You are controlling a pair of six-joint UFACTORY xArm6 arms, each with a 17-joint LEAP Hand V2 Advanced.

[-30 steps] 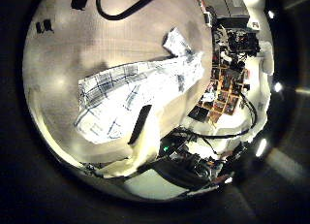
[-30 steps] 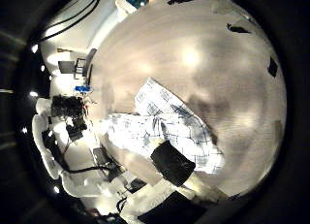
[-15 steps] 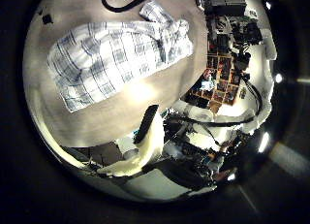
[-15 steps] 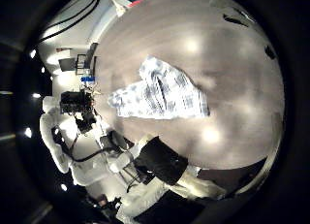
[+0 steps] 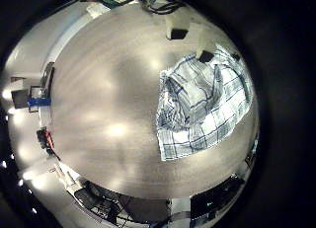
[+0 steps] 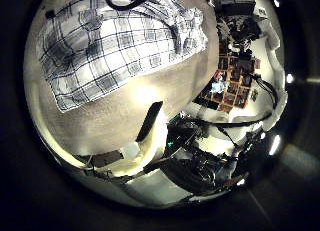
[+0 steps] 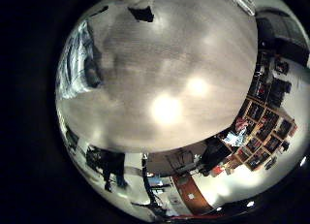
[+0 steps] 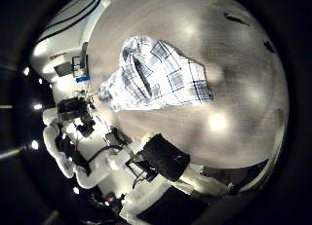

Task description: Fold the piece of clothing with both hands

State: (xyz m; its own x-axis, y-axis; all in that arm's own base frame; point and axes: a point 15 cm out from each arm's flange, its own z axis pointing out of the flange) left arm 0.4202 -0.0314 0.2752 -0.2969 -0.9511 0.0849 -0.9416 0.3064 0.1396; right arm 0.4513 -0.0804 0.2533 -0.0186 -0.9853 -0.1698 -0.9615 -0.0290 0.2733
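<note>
- Since no outside view is given, colours stay unnamed: left little finger side palm view has the checked shirt (image 5: pixel 202 102) lying bunched on the wooden table (image 5: pixel 104 100), apart from the palm. It looks partly folded on itself, so I'd judge the fold is under way or the hands are backing off to regrip.
- Left thumb side palm view: shirt (image 6: pixel 115 46) spread flatter here, one sleeve end toward the table edge. A dark thumb tip of the left hand (image 6: pixel 148 123) pokes in, touching nothing. Hand sits clear above the table (image 6: pixel 150 96); the other digits show only as dark tips by the shirt, so I can't tell if it's spread or curled.
- Right little finger side palm view: shirt (image 7: pixel 77 57) is only a sliver at the rim, probably the same garment; mostly bare table (image 7: pixel 165 79). Palm faces away from the cloth.
- Right thumb side palm view: shirt (image 8: pixel 156 74) rumpled mid-table (image 8: pixel 234 89), nothing pinching it. Right hand (image 8: pixel 168 157) shows one dark thumb part, free of the cloth; remaining fingers show only as dark tips over the table, state unknown.
</note>
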